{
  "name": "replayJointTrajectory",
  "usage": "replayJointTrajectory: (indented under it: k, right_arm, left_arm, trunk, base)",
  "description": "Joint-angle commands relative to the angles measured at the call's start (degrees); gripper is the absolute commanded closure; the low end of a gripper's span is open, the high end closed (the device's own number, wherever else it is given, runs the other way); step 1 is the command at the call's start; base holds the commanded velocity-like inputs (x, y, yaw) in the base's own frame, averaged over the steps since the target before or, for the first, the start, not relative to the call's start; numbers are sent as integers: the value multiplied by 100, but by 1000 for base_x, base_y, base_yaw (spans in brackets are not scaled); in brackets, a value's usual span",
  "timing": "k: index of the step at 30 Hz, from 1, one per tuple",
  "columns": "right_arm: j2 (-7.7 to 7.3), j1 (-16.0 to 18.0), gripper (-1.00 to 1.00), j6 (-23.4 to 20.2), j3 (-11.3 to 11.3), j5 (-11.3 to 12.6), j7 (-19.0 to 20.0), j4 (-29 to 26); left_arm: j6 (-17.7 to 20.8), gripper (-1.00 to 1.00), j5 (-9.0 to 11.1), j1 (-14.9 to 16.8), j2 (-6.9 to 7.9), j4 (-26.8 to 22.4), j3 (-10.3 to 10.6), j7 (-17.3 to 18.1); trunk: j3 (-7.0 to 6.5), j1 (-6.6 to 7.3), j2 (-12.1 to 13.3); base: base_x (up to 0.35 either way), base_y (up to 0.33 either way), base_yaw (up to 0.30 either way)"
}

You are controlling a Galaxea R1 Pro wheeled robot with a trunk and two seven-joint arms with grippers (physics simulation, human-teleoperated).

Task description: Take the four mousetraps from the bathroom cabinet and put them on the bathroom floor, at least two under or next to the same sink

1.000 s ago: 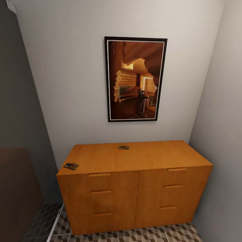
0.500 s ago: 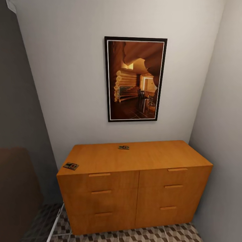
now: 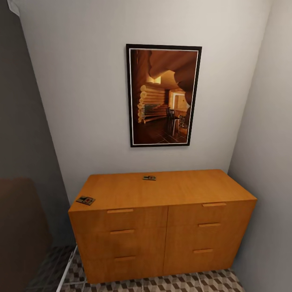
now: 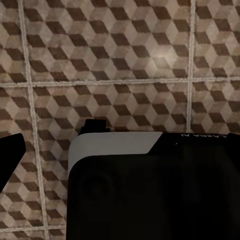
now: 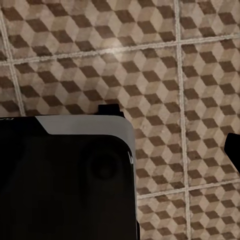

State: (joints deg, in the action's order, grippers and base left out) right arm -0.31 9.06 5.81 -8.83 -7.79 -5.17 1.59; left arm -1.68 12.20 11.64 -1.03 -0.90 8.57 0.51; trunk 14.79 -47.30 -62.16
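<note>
- Here the cabinet (image 3: 162,221) stands against the pale back wall, filling the lower middle of the head view, with all its drawer fronts closed.
- One mousetrap (image 3: 85,200) lies flat on the cabinet's top near its front left corner, at about 8 o'clock from the top's centre.
- A second mousetrap (image 3: 149,177) lies flat near the back edge, at about 12 o'clock from the top's centre, well apart from the first.
- A framed picture (image 3: 163,95) of a log interior hangs on the wall above the cabinet, at 12 o'clock from the second mousetrap.
- The bathroom floor (image 3: 182,283), tiled in a cube pattern, shows in a strip before the cabinet's base.
- A dark brown blurred shape (image 3: 18,231) sits at the left edge of the head view.
- The left wrist view looks down on the same tiling (image 4: 120,60) past a black and white housing (image 4: 150,185); the right wrist view shows tiles (image 5: 150,65) past a like housing (image 5: 65,175).
- Neither hand's fingers can be made out clearly, so I cannot tell whether they are apart or together, nor how either hand stands to the mousetraps.
</note>
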Motion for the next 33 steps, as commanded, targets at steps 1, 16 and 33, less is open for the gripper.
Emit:
replayJointTrajectory:
  k: [1, 16, 33]
  right_arm:
    - [-2, 8, -100, 32, -49, -59, -19, 17]
    - [-2, 8, -100, 20, -47, -47, -71, 17]
    - [6, 2, -100, -1065, -40, -240, -25, -958]
  left_arm:
    - [-17, -100, 60, 5, -1, 8, 49, 6]
    - [47, -100, 16, 4, 9, 20, 87, 52]
    - [1009, -100, -66, 13, 31, -1200, 164, 79]
  trunk:
    - [7, 0, -5]
    - [7, 0, -5]
    - [7, 0, -5]
  base:
    - [0, 0, 0]
    - [0, 0, 0]
    - [0, 0, 0]
